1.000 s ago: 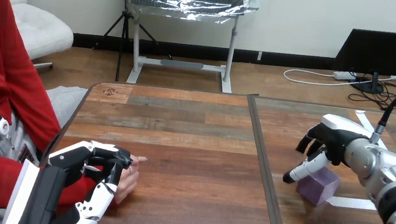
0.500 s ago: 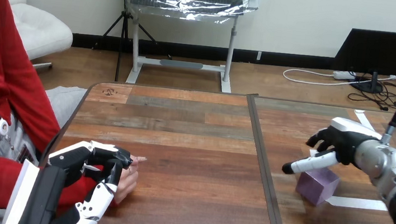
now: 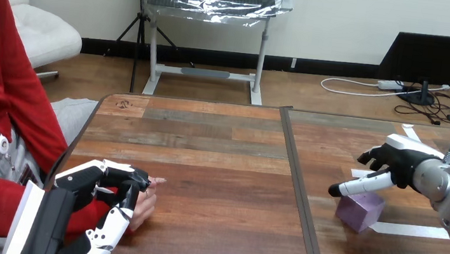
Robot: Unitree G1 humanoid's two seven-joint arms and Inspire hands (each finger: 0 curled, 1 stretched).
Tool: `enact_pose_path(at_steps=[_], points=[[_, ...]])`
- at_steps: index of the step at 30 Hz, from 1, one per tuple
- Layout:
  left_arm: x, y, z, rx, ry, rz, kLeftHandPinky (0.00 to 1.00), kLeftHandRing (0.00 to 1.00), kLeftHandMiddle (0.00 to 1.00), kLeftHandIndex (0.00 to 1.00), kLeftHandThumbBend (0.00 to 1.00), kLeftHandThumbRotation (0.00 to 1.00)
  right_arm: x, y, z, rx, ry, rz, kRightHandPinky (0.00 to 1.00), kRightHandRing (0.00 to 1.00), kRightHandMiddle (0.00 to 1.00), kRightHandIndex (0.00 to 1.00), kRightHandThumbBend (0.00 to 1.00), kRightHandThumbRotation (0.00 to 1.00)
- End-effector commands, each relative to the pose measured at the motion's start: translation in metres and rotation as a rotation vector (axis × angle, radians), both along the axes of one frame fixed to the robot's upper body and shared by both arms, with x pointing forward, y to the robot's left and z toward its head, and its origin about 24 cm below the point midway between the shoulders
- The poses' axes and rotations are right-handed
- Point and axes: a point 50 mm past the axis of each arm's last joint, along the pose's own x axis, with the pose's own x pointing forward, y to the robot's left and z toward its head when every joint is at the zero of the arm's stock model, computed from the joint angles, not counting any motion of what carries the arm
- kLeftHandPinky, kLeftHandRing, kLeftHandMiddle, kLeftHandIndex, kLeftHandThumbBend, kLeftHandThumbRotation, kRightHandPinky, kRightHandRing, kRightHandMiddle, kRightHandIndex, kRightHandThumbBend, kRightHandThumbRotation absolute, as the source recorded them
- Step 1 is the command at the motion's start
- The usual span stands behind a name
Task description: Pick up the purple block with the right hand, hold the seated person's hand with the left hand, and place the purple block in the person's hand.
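The black-and-white left hand (image 3: 97,189) curls its fingers on nothing, in front of the person's hand (image 3: 148,204) at the wooden tabletop's (image 3: 224,165) left edge. The right hand (image 3: 391,165) hovers loose-fingered and empty just above the small purple cube block (image 3: 360,209), which rests near the right edge. Pickup and handover remain.
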Motion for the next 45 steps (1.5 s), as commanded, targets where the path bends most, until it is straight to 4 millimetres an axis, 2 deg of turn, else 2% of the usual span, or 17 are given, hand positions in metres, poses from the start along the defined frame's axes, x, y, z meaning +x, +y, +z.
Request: enact_pose_path(at_steps=[1, 17, 23, 35, 40, 45], points=[[0.008, -0.002, 0.008, -0.007, -0.070, -0.011, 0.49, 0.61, 0.64, 0.51, 0.24, 0.53, 0.014, 0.001, 0.030, 0.012, -0.108, 0.014, 0.75, 0.85, 0.88, 0.89, 1.00, 0.56], [0.008, -0.001, 0.008, 0.001, -0.074, -0.011, 0.49, 0.61, 0.64, 0.51, 0.23, 0.51, 0.011, -0.006, 0.030, -0.022, -0.103, 0.016, 0.74, 0.85, 0.88, 0.88, 1.00, 0.47], [0.008, -0.002, 0.008, -0.008, -0.072, -0.014, 0.49, 0.61, 0.64, 0.51, 0.24, 0.50, 0.010, -0.007, 0.028, -0.060, -0.106, 0.037, 0.73, 0.82, 0.85, 0.86, 1.00, 0.50], [0.009, -0.003, 0.008, -0.026, -0.073, -0.022, 0.48, 0.61, 0.64, 0.51, 0.25, 0.48, 0.006, -0.008, 0.021, -0.014, -0.108, 0.027, 0.64, 0.75, 0.81, 0.83, 1.00, 0.44], [0.009, -0.004, 0.008, -0.032, -0.072, -0.024, 0.48, 0.62, 0.64, 0.51, 0.26, 0.47, 0.005, -0.008, 0.017, 0.044, -0.097, 0.005, 0.66, 0.77, 0.82, 0.83, 1.00, 0.38], [0.009, -0.004, 0.008, -0.039, -0.074, -0.023, 0.48, 0.62, 0.64, 0.51, 0.27, 0.46, 0.003, -0.008, 0.013, 0.052, -0.090, -0.005, 0.68, 0.78, 0.82, 0.82, 1.00, 0.37]])
